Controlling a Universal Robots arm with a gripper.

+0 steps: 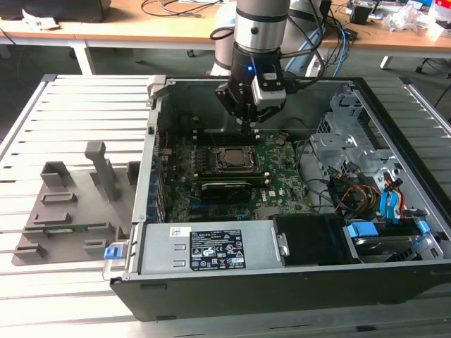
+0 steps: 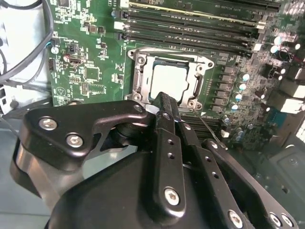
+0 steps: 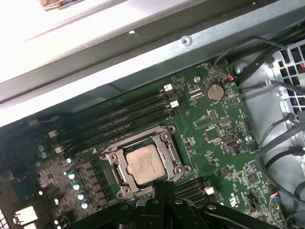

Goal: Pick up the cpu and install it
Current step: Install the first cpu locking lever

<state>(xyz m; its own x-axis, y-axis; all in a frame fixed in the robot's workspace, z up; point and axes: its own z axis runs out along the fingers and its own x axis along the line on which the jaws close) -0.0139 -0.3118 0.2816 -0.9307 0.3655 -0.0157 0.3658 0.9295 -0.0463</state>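
A slatted grey metal bench carries an open black computer case lying on its side. Beyond it stand wooden desks strewn with loose cables. On the exterior view's left, grey plastic holder blocks sit on the slats just beside the case wall.

Inside the case the green motherboard lies flat. At the exterior view's right is a metal drive cage with a tangle of coloured wires in front of it.

The cpu lies in the socket frame near the middle of the board, its pale silvery top facing up; both wrist views show it squarely within the frame. Rows of dark memory slots run alongside the socket, and a round coin battery sits further off on the board.

The tool hangs over the board just behind the socket in the exterior view. In the second wrist view its black fingers come together at the tip with nothing between them, closed and empty, the tip just at the edge of the frame; whether it touches cannot be told.
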